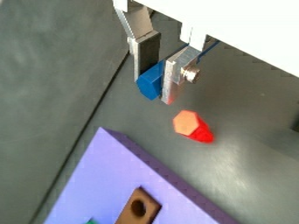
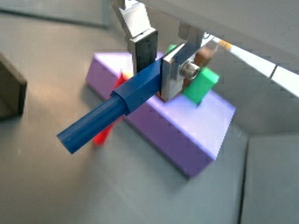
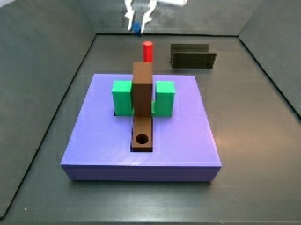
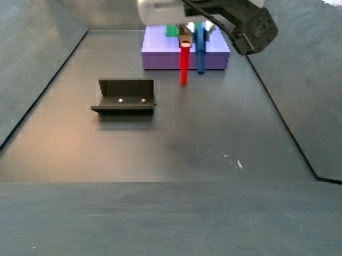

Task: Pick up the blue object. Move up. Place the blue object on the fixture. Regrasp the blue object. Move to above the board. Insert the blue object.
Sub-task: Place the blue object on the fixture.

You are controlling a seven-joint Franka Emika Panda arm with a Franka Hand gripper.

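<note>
The blue object [image 2: 100,118] is a slim blue bar clamped between my gripper's [image 2: 158,79] fingers, and most of its length sticks out past them. In a wrist view only its end [image 1: 149,85] shows between the plates of the gripper [image 1: 159,85]. In a side view it hangs upright [image 4: 201,55] from the gripper [image 4: 201,22], off the floor. The gripper [image 3: 141,19] is high behind the board [image 3: 177,149], a lavender slab also seen at the board [image 4: 214,62]. The fixture [image 3: 192,56], also visible in another side view [image 4: 124,97], stands apart on the floor with nothing in it.
A red peg [image 3: 148,51] stands upright on the floor just off the board's edge, close below the gripper [image 1: 193,127]. Two green blocks [image 3: 125,97] [image 3: 165,97] flank a brown strip [image 3: 143,110] with a round hole on the board. Dark walls enclose the floor.
</note>
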